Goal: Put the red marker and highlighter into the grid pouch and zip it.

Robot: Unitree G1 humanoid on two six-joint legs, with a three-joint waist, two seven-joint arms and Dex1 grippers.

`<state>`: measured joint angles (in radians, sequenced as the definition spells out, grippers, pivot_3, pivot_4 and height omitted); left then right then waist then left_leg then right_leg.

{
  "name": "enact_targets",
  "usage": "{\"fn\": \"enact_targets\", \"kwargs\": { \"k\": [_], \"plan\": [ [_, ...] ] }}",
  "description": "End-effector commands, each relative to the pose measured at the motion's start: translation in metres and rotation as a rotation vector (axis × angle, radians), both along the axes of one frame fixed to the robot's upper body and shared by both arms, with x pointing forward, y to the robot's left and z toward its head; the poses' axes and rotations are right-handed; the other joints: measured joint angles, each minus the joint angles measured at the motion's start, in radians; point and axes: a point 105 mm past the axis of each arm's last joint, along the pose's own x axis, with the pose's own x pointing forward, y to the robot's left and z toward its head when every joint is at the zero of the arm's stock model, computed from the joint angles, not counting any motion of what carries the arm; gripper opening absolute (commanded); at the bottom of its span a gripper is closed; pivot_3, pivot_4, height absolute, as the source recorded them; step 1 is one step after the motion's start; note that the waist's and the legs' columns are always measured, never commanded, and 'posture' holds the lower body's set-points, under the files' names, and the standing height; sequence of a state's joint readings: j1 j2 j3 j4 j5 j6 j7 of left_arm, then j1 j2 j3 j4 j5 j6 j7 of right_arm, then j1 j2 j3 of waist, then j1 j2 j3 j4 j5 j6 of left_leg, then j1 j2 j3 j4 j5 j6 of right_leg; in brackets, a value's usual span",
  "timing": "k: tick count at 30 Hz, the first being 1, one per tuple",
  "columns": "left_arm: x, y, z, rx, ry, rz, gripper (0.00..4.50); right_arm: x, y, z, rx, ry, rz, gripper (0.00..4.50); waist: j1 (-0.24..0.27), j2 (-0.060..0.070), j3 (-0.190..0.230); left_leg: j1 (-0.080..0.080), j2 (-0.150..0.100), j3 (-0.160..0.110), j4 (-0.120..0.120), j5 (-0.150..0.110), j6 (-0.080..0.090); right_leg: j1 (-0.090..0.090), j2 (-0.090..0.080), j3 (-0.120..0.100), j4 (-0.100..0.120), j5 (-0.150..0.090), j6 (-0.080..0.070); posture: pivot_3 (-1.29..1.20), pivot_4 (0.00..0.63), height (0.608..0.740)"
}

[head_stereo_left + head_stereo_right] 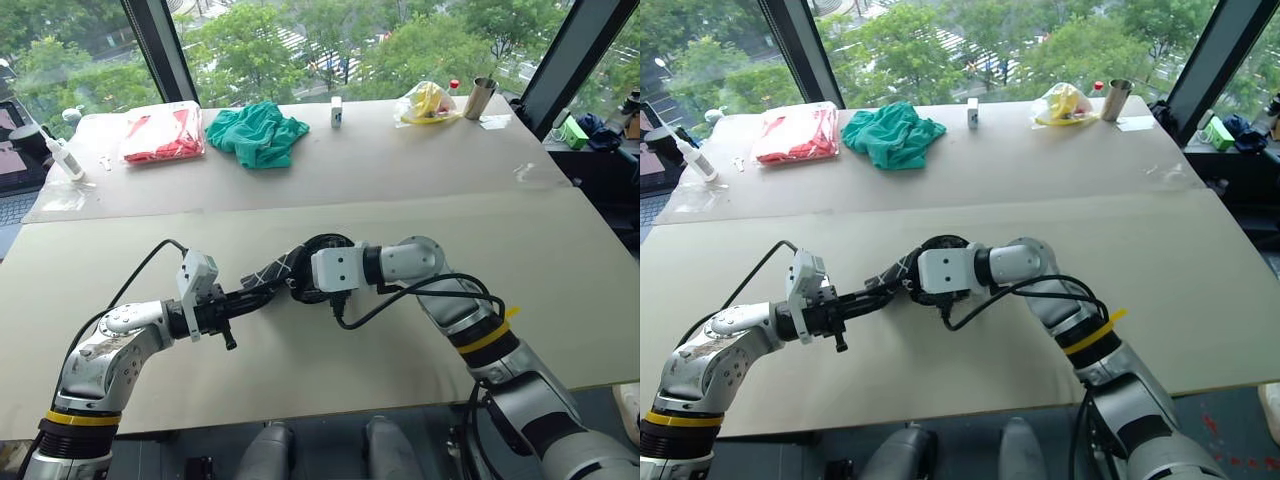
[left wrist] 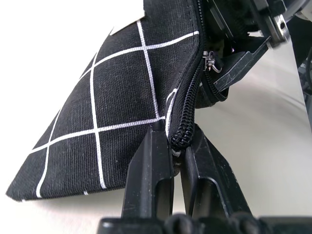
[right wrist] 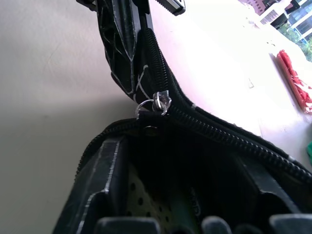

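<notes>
A robot's two arms are meeting over a wide beige table [image 1: 560, 300], with the grid pouch [image 2: 117, 107] between them, lifted just above the tabletop. The pouch is black fabric crossed by white grid lines.

The left gripper [image 2: 176, 151] is pinching one end of the pouch: its two black fingers are pressed tight together on the zipper seam at the corner, with the fabric fanning out beyond the fingertips. The right gripper [image 1: 300, 285] is coming in from the opposite end of the pouch, its jaws standing partly apart inside the pouch's open mouth. They are not gripping anything yet. The small metal zipper slider [image 3: 160, 103] is sitting just past the right fingertips (the teeth beyond it, toward the left gripper, are looking closed).

Well beyond the pouch, along the table's far edge by the window, a red packet in clear plastic [image 1: 163, 135] is lying beside a crumpled green cloth [image 1: 257, 133], and a metal cup [image 1: 481, 97] is standing further along.
</notes>
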<state>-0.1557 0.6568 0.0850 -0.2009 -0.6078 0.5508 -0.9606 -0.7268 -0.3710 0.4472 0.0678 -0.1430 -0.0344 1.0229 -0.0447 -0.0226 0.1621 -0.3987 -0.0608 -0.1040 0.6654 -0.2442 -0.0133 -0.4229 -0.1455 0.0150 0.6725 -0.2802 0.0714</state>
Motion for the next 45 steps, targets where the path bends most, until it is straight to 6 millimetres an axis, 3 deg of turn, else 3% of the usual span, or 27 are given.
{"fn": "enact_targets", "kwargs": {
  "k": [1,4,5,11,16,18,23,26,31,33,36,38,40,42,45],
  "plan": [
    [0.002,-0.003,0.004,-0.008,-0.015,-0.007,0.00,-0.006,0.005,0.019,0.055,-0.039,0.032,1.19,0.000,0.000,0.000,0.000,0.000,0.000,0.000,0.000,0.000,0.000,0.000,0.000,0.000,0.000,0.000,0.00,0.150,0.740],
    [0.004,-0.003,0.004,-0.010,-0.017,-0.004,0.00,-0.004,0.003,0.021,0.055,-0.041,0.026,0.11,0.000,0.000,0.000,0.000,0.000,0.000,0.000,0.000,0.000,0.000,0.000,0.000,0.000,0.000,0.000,0.00,0.150,0.740],
    [0.004,-0.003,0.004,-0.011,-0.018,-0.003,0.00,-0.003,0.002,0.021,0.054,-0.042,0.025,0.04,0.000,0.000,0.000,0.000,0.000,0.000,0.000,0.000,0.000,0.000,0.000,0.000,0.000,0.000,0.000,0.00,0.150,0.740],
    [0.004,-0.003,0.004,-0.012,-0.020,0.000,0.00,0.001,-0.002,0.028,0.047,-0.070,0.014,0.04,0.000,0.000,0.000,0.000,0.000,0.000,0.000,0.000,0.000,0.000,0.000,0.000,0.000,0.000,0.000,0.00,0.150,0.740],
    [0.003,-0.002,0.003,-0.007,-0.017,0.005,0.00,0.018,-0.021,0.052,-0.031,-0.286,-0.061,0.04,0.001,0.000,0.000,0.000,0.000,0.000,0.000,0.000,0.000,0.000,0.000,0.000,0.000,0.000,0.000,0.00,0.150,0.740],
    [0.003,-0.001,0.002,-0.002,-0.013,0.010,0.00,0.017,-0.032,0.067,-0.087,-0.356,-0.065,0.04,0.003,0.000,0.000,0.000,-0.001,0.000,0.000,0.000,0.000,0.000,0.000,0.000,0.000,0.000,0.000,0.00,0.150,0.740],
    [0.006,0.002,0.000,0.011,-0.008,0.031,0.00,0.005,-0.049,0.081,-0.160,-0.361,-0.077,0.04,0.002,0.000,0.000,-0.001,0.000,0.000,0.001,0.000,0.000,0.000,0.000,0.000,0.000,0.000,0.000,0.00,0.150,0.740],
    [0.006,0.001,0.000,0.012,-0.006,0.032,0.00,-0.004,-0.060,0.077,-0.231,-0.366,-0.078,0.04,0.003,0.000,0.000,-0.001,0.000,0.000,0.000,0.000,0.000,0.000,0.000,0.000,0.000,0.000,0.000,0.00,0.150,0.740],
    [0.006,0.001,-0.001,0.005,0.000,0.038,0.00,-0.016,-0.096,0.071,-0.387,-0.295,-0.153,0.04,0.012,0.000,0.000,-0.001,-0.001,0.000,0.001,-0.001,0.002,0.000,-0.001,0.000,-0.001,0.000,0.000,0.00,0.150,0.740],
    [0.007,0.001,-0.001,0.002,0.002,0.037,0.00,-0.024,-0.094,0.074,-0.333,-0.211,-0.159,0.04,0.012,0.000,0.000,-0.001,-0.001,0.001,0.002,-0.004,0.007,0.001,-0.001,0.000,-0.001,0.000,0.000,0.00,0.150,0.740],
    [0.008,-0.001,-0.001,0.000,0.002,0.032,0.00,-0.054,-0.077,0.071,-0.149,0.085,-0.061,0.04,0.008,0.000,0.000,0.000,0.001,0.000,0.002,-0.006,0.010,0.001,0.000,0.000,0.000,0.000,0.000,0.00,0.150,0.740],
    [0.009,-0.002,0.000,0.000,0.000,0.028,0.00,-0.060,-0.079,0.065,-0.132,0.166,-0.057,0.04,0.010,0.000,0.000,-0.001,0.001,0.000,0.002,-0.006,0.010,0.001,0.000,0.000,0.000,0.000,0.000,0.00,0.150,0.740],
    [0.009,-0.002,0.000,0.001,-0.003,0.028,0.00,-0.047,-0.096,0.050,-0.227,0.131,-0.157,0.04,0.016,0.000,0.000,-0.001,0.000,0.000,0.003,-0.006,0.010,0.001,0.000,0.000,0.000,0.000,0.000,0.00,0.150,0.740],
    [0.010,-0.001,0.001,0.000,-0.004,0.029,0.00,-0.033,-0.131,0.032,-0.374,0.092,-0.293,0.04,0.032,0.000,0.000,-0.001,-0.002,0.000,0.004,-0.006,0.010,0.002,-0.002,0.000,-0.001,0.000,0.000,0.00,0.150,0.740],
    [0.009,0.000,0.000,0.005,-0.002,0.029,0.00,-0.026,-0.157,0.027,-0.422,0.105,-0.387,0.04,0.035,0.000,0.000,-0.002,-0.003,0.001,0.006,-0.006,0.011,0.002,-0.002,0.000,-0.002,0.000,0.001,0.00,0.150,0.740]
  ]
}}
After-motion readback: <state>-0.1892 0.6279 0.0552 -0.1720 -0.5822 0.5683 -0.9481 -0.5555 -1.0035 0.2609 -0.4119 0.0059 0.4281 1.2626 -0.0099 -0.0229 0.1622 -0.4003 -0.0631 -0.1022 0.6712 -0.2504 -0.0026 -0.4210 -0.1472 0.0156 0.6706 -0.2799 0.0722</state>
